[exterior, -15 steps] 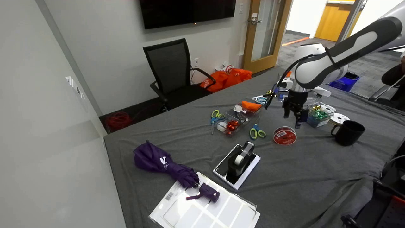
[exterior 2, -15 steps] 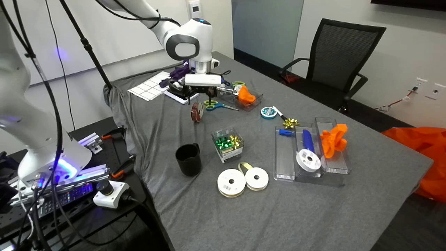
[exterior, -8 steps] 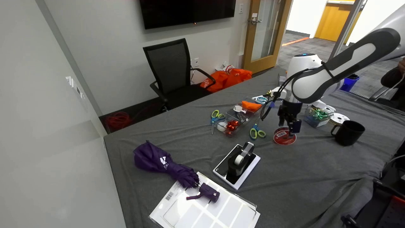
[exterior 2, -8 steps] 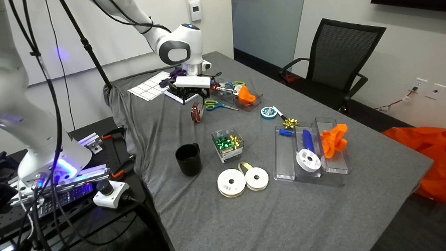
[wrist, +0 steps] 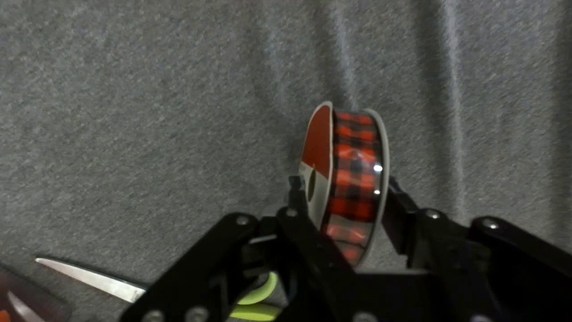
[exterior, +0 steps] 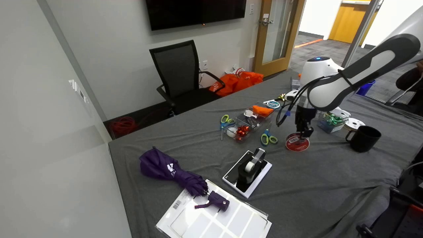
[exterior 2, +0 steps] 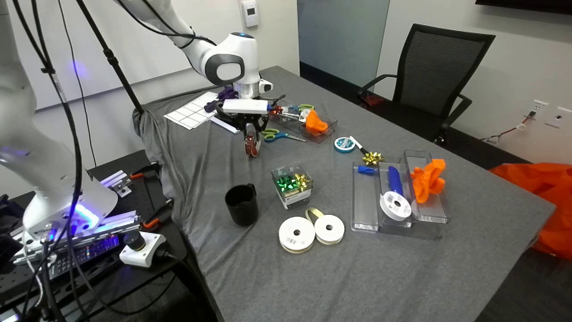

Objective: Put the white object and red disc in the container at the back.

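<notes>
The red disc, a ribbon spool with a red face and plaid ribbon point(wrist: 355, 156), stands upright on its edge on the grey cloth. My gripper point(wrist: 345, 183) has come down over it, with one finger against each flat side, and is still closing on it. In both exterior views the gripper point(exterior 2: 252, 132) points down onto the disc point(exterior: 297, 145). Clear plastic containers point(exterior 2: 365, 201) stand side by side at the right in an exterior view. One of them holds a white spool point(exterior 2: 389, 211). Two white spools point(exterior 2: 296, 241) lie nearby; which is the white object I cannot tell.
Beside the disc lie scissors point(exterior 2: 286, 135) and a clear tray with an orange bow point(exterior 2: 316, 123). A black mug point(exterior 2: 241, 206) and a small clear box of bows point(exterior 2: 297, 199) stand nearby. A tape dispenser point(exterior: 247, 173) and purple umbrella point(exterior: 158, 165) also lie on the table.
My gripper has moved down and over to the red disc. In the last half second its fingers have drawn together toward the disc's sides. The disc has not visibly moved.
</notes>
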Tool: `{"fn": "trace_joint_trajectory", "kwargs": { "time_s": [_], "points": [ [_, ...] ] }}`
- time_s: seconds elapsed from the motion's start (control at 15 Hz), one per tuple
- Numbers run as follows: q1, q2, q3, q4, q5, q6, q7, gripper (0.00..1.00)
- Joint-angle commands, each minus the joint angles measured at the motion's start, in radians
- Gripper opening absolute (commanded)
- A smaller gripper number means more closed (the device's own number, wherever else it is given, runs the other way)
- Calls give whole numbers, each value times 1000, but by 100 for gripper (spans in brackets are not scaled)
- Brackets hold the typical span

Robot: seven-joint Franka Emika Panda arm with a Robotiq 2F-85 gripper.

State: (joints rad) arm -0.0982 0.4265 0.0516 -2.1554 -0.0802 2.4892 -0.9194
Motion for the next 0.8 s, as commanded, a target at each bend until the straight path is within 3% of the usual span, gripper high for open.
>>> {"fn": "trace_joint_trajectory", "kwargs": {
  "time_s": [0.0, 0.13, 0.53, 0.73],
  "points": [
    [-5, -17, -15, -11, -37, 19, 27, 15],
    [-16, -19, -18, 7, -37, 4, 18, 5],
    [-57, 6, -4, 129, 32, -47, 10, 7],
    [-99, 33, 51, 210, 187, -79, -32, 7]
  ]
}}
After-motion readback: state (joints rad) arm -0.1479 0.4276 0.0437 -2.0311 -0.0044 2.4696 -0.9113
